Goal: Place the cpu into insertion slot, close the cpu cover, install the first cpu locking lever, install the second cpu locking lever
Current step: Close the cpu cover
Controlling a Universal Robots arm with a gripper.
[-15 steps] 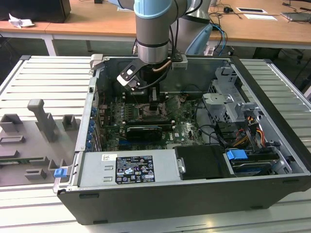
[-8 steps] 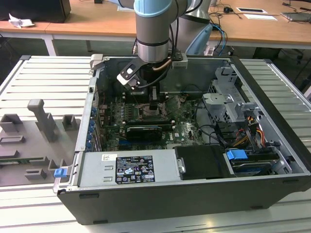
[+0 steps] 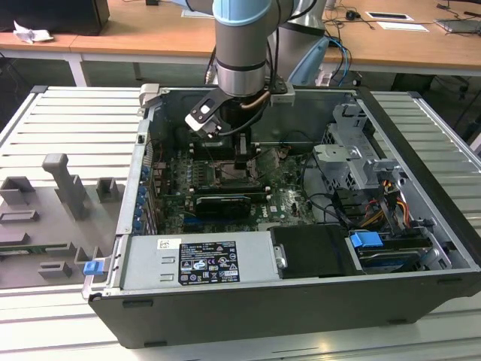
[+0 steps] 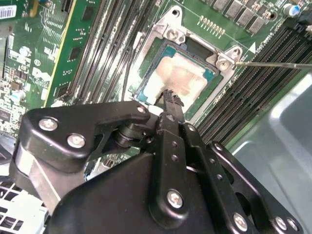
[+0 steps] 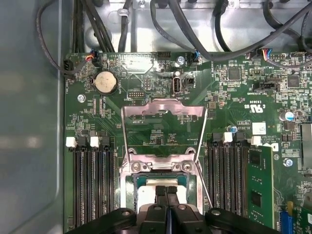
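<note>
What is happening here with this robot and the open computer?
A robot arm reaches into the open computer case. Its pincer, with the fingers shut together, is at the edge of the cpu, which already lies in the insertion slot. The cpu cover stands open and is not over the chip.

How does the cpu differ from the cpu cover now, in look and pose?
The cpu is a solid pale plate lying flat in the insertion slot; the cpu cover is a thin frame with a large window, swung open away from the slot. Both are square and silvery.
</note>
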